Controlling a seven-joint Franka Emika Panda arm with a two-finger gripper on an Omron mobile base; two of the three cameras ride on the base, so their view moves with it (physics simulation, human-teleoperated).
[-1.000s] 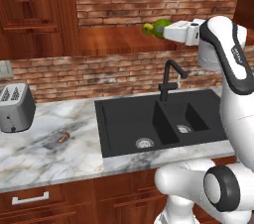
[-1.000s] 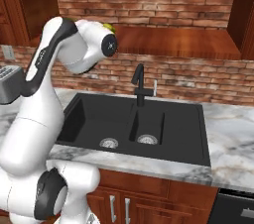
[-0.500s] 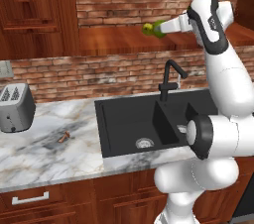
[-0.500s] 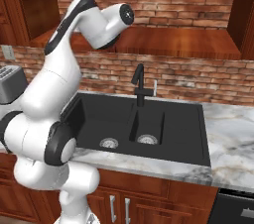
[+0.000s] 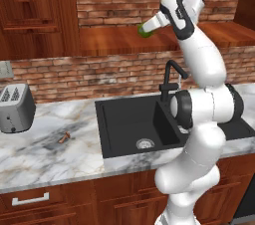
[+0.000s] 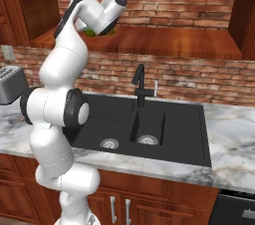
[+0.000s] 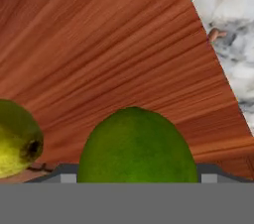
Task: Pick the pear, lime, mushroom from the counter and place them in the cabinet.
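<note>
The counter (image 5: 45,154) spreads wide across the near side, white and grey marble, with the black sink (image 5: 129,122) sunk into it and a dark tap (image 5: 169,77) standing at the far rim. Above it, against the brick, the cabinet (image 5: 114,42) runs open-fronted with its glossy reddish wooden floor. The white arm (image 5: 199,64) rises from the near right and bends up and over to that shelf. A toaster (image 5: 15,107) sits far left on the marble.

Up at the shelf, the gripper (image 5: 147,28) has the lime (image 5: 144,30) between its fingers, right over the cabinet floor; from the right base view the same green ball (image 6: 90,32) peeks out behind the wrist. In the hand view the lime (image 7: 136,146) sits big and close between the fingers, so the pincer is grasping it; whether it touches the wood I cannot tell. Just beside it on the cabinet floor lies the pear (image 7: 15,139), yellower, with its dark blossom end showing.

Smallest of all, the mushroom (image 5: 63,138) lies on the counter left of the sink, near the toaster, well apart from the fruit, and shows again as a tiny tan speck (image 7: 215,34) on the marble.
</note>
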